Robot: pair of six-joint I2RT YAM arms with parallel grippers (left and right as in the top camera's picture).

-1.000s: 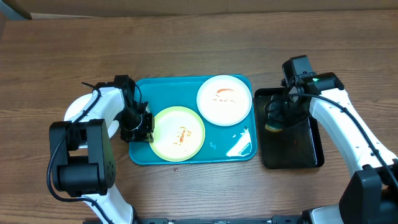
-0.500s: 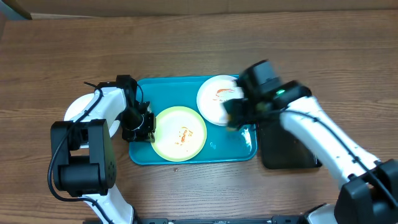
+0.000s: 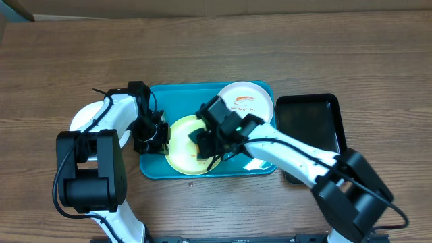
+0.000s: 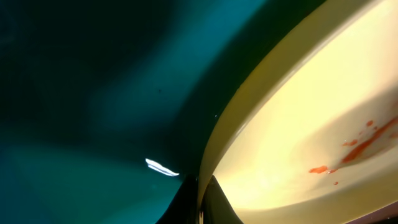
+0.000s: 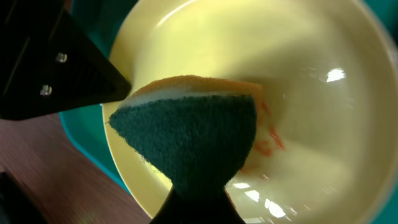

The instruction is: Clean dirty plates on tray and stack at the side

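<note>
The turquoise tray (image 3: pixel 154 167) holds a pale yellow-green plate (image 3: pixel 179 154) with orange-red smears and a white plate (image 3: pixel 246 101) with a smear at its back right. Another white plate (image 3: pixel 79 119) lies on the table left of the tray, partly under my left arm. My left gripper (image 3: pixel 159 136) is shut on the yellow-green plate's left rim (image 4: pixel 214 155), one finger on each side. My right gripper (image 3: pixel 203 143) is shut on a green-and-yellow sponge (image 5: pixel 186 134), held over the yellow-green plate (image 5: pixel 311 87) beside the sauce (image 5: pixel 268 142).
A narrow black tray (image 3: pixel 317 125) lies right of the turquoise tray, and my right arm crosses its near corner. Brown wooden table is all round. The left gripper's body (image 5: pixel 56 68) is close to the sponge.
My right arm has swung left from the black tray, across the white plate, to over the yellow-green plate, carrying the sponge. The left arm has stayed on the plate rim.
</note>
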